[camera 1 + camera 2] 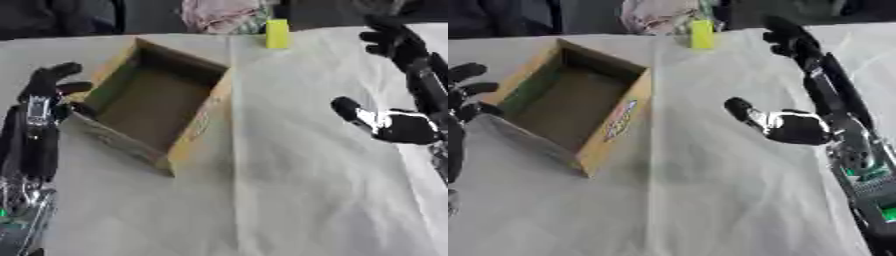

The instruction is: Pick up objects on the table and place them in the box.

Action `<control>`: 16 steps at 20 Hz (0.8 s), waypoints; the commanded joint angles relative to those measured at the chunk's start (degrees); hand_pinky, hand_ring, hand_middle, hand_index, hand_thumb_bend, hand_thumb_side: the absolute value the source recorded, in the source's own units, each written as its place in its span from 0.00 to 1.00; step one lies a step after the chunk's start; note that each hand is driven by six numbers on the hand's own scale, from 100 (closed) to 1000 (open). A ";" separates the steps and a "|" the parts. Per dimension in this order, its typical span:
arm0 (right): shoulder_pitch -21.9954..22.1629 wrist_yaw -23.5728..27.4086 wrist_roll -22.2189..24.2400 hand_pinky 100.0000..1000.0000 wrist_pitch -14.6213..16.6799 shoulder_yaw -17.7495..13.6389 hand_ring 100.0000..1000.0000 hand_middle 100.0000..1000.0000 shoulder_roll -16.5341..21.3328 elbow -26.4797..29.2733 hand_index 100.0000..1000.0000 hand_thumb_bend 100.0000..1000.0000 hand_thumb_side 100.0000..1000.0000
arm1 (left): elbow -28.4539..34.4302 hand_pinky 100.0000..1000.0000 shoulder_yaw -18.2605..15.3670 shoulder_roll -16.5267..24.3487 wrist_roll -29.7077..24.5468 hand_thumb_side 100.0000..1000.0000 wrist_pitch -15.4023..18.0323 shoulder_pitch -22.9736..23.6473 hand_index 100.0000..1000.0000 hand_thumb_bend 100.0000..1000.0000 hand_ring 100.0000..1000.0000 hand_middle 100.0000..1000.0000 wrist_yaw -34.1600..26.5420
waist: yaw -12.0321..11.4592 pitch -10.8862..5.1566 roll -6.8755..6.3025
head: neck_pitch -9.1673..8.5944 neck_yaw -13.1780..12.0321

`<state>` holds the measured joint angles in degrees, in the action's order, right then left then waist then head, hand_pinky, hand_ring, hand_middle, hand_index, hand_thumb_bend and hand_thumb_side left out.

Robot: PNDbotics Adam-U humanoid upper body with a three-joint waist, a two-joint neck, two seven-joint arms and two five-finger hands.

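- The yellow block (277,33) stands upright at the far edge of the counter (289,200), just beyond the far right corner of the box (197,125) and apart from it. It looks small, rigid and light, with flat smooth sides, so it would probably tip or slide if nudged; the safest hold seems to be across two opposite flat faces, low to mid height.
- The box is an open cardboard carton, set askew on the left half of the counter, and nothing can be seen inside it. Its walls look thin and could shift if bumped.
- The right hand (785,126) hangs over the right side of the counter, well short of the block, fingers relaxed and holding nothing.
- The left hand (51,82) sits just beside the box's left wall, fingers spread, also empty; whether it touches the cardboard cannot be told.
- Crumpled pinkish fabric (223,15) lies behind the block, past the counter's far edge.
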<state>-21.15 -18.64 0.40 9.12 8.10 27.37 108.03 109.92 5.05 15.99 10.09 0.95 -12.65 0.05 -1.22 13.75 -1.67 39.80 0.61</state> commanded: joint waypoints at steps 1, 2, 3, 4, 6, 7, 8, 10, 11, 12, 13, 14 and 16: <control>-0.53 -0.70 0.41 0.87 0.25 -0.75 0.91 0.97 1.54 1.15 1.00 0.53 0.46 | 0.98 0.45 0.06 0.50 -0.30 0.91 0.11 -0.33 0.79 0.34 0.70 0.75 0.45 | -0.10 -1.06 0.15 | 0.36 -0.20; -0.54 -0.75 0.48 0.87 0.28 -0.77 0.91 0.97 1.57 1.15 1.00 0.53 0.46 | 0.99 0.45 0.07 0.50 -0.34 0.91 0.11 -0.33 0.79 0.34 0.70 0.75 0.47 | -0.10 -1.07 0.16 | 0.36 -0.21; -0.54 -0.78 0.53 0.87 0.30 -0.81 0.91 0.97 1.59 1.16 1.00 0.53 0.46 | 0.99 0.45 0.07 0.50 -0.36 0.91 0.11 -0.33 0.79 0.34 0.70 0.75 0.49 | -0.10 -1.07 0.18 | 0.36 -0.24; -0.55 -0.80 0.55 0.87 0.30 -0.85 0.91 0.97 1.59 1.17 1.00 0.53 0.46 | 0.98 0.45 0.07 0.50 -0.39 0.91 0.11 -0.31 0.79 0.34 0.70 0.75 0.51 | -0.09 -1.08 0.19 | 0.37 -0.27; -0.56 -0.82 0.56 0.87 0.30 -0.92 0.91 0.97 1.61 1.19 1.00 0.53 0.46 | 0.97 0.45 0.06 0.51 -0.43 0.91 0.10 -0.26 0.79 0.34 0.70 0.75 0.55 | -0.10 -1.06 0.23 | 0.38 -0.31; -0.56 -0.82 0.56 0.87 0.30 -0.95 0.91 0.97 1.62 1.20 1.00 0.53 0.46 | 0.95 0.45 0.05 0.51 -0.45 0.91 0.10 -0.24 0.79 0.34 0.70 0.75 0.56 | -0.10 -1.05 0.25 | 0.39 -0.35; -0.56 -0.81 0.55 0.87 0.28 -0.97 0.91 0.97 1.64 1.21 1.00 0.53 0.46 | 0.95 0.45 0.06 0.51 -0.47 0.91 0.11 -0.22 0.79 0.34 0.70 0.75 0.57 | -0.10 -1.03 0.26 | 0.41 -0.38; -0.57 -0.79 0.52 0.87 0.26 -1.03 0.91 0.97 1.68 1.24 1.00 0.52 0.45 | 0.94 0.45 0.06 0.50 -0.51 0.91 0.12 -0.19 0.79 0.34 0.70 0.75 0.59 | -0.10 -1.01 0.32 | 0.44 -0.48; -0.58 -0.78 0.50 0.87 0.26 -1.06 0.91 0.97 1.72 1.25 1.00 0.52 0.45 | 0.94 0.45 0.06 0.49 -0.52 0.91 0.13 -0.18 0.79 0.34 0.70 0.75 0.59 | -0.10 -1.00 0.34 | 0.46 -0.50; -0.60 -0.76 0.49 0.87 0.26 -1.08 0.91 0.97 1.76 1.27 1.00 0.53 0.45 | 0.95 0.45 0.07 0.48 -0.53 0.91 0.13 -0.18 0.79 0.34 0.70 0.75 0.59 | -0.09 -1.00 0.37 | 0.49 -0.52; -0.63 -0.75 0.50 0.88 0.26 -1.10 0.92 0.97 1.83 1.28 1.00 0.53 0.45 | 0.96 0.45 0.08 0.49 -0.55 0.91 0.14 -0.17 0.79 0.34 0.70 0.75 0.60 | -0.08 -1.00 0.41 | 0.53 -0.53; -0.68 -0.71 0.53 0.88 0.28 -1.10 0.92 0.97 1.95 1.30 1.00 0.53 0.45 | 0.97 0.45 0.09 0.50 -0.58 0.91 0.15 -0.15 0.79 0.34 0.70 0.76 0.63 | -0.08 -1.00 0.44 | 0.57 -0.55; -0.95 -0.63 0.68 0.88 0.28 -1.08 0.92 0.97 2.32 1.25 1.00 0.52 0.44 | 1.00 0.45 0.09 0.54 -0.65 0.91 0.16 -0.13 0.79 0.34 0.70 0.76 0.69 | -0.09 -1.03 0.54 | 0.70 -0.55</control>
<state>-21.24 -19.04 0.81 9.31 7.75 27.98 108.07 109.92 5.05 15.99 9.62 1.00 -12.56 0.45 -1.24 13.74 -1.28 40.04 0.15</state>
